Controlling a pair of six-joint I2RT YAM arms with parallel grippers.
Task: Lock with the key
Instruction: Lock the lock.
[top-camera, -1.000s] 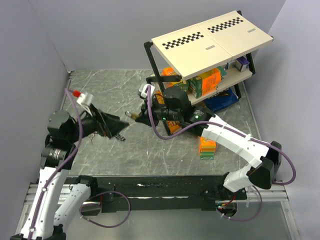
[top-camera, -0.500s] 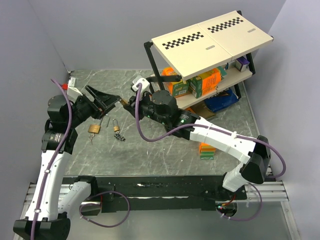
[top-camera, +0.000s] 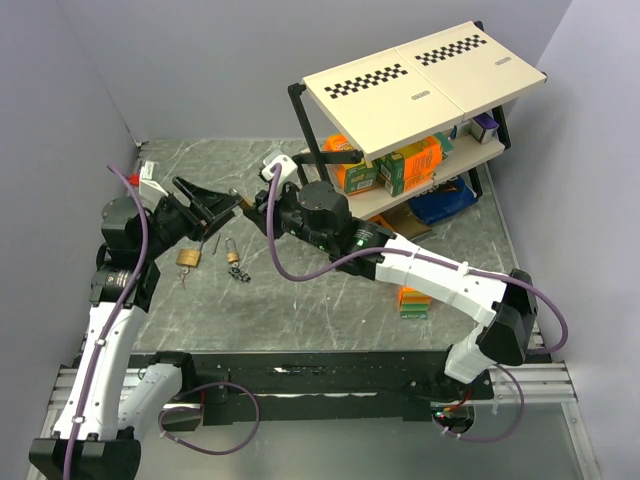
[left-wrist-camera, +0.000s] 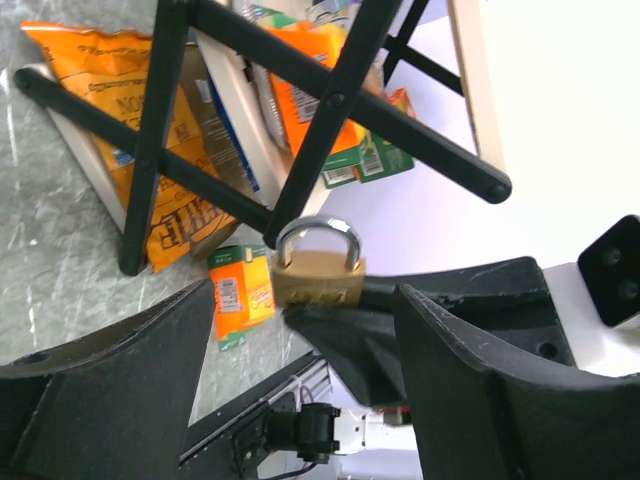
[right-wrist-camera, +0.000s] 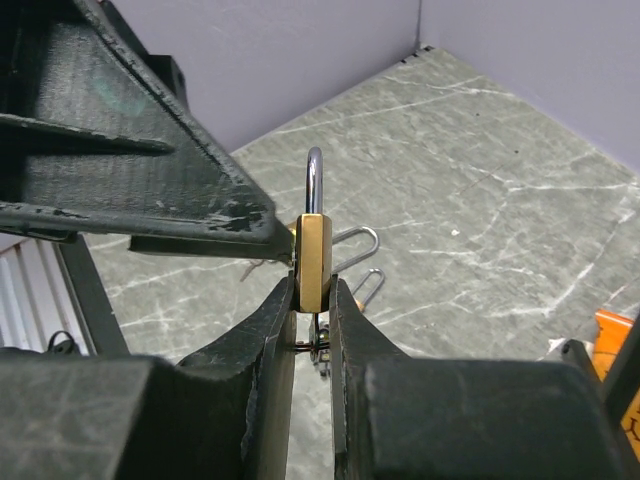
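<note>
Aloft: padlock pinched in the right gripper

The right gripper (right-wrist-camera: 312, 288) presses its two black fingers against the flat sides of a brass padlock with a silver shackle (right-wrist-camera: 314, 255). The padlock stands upright with its shackle rising past the fingertips, clear of the grey marbled tabletop (top-camera: 330, 290). The left gripper (left-wrist-camera: 300, 300) faces it with jaws spread wide and the padlock in the gap between them. One left finger (right-wrist-camera: 200, 190) reaches up to the padlock's side; contact is unclear. Below both grippers, a second brass padlock (top-camera: 188, 256) lies on the tabletop, with a smaller padlock (top-camera: 232, 256) and a small dark key bunch (top-camera: 241, 273) beside it. Behind the right gripper stands a black-framed shelf rack (top-camera: 420, 70) stocked with orange and green boxes.
</note>
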